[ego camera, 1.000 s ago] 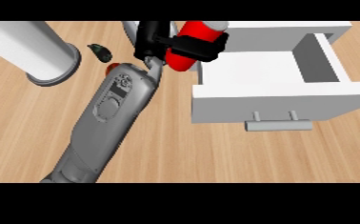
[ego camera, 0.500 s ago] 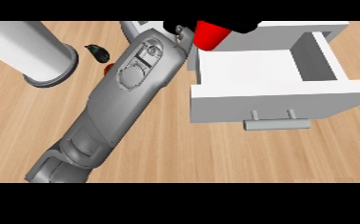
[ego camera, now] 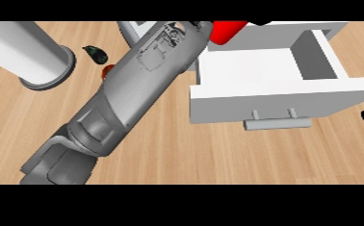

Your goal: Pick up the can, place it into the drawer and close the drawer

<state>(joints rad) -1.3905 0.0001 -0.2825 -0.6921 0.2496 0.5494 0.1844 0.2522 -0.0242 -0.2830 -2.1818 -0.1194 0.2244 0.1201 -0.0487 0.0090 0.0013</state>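
The red can (ego camera: 226, 31) shows at the picture's top, over the back left part of the open white drawer (ego camera: 276, 99). My left hand (ego camera: 201, 26) is curled round the can; only black bits of it show beside the can, the rest is cut off by the top edge. Its grey forearm (ego camera: 135, 85) runs diagonally from the lower left up to the can. The drawer's inside looks bare, and its handle (ego camera: 277, 123) faces me. My right hand shows only a small black tip at the far right edge.
A tall white cylinder (ego camera: 35, 56) stands at the left on the wooden counter. Next to the forearm lie a small dark object (ego camera: 95, 53) and an orange-red one (ego camera: 108, 70), partly hidden. A grey box edge (ego camera: 138, 29) shows behind.
The left arm has stretched farther up and to the right, carrying the can from beside the drawer's left wall to above the drawer's back. The hand has slid mostly out of view.
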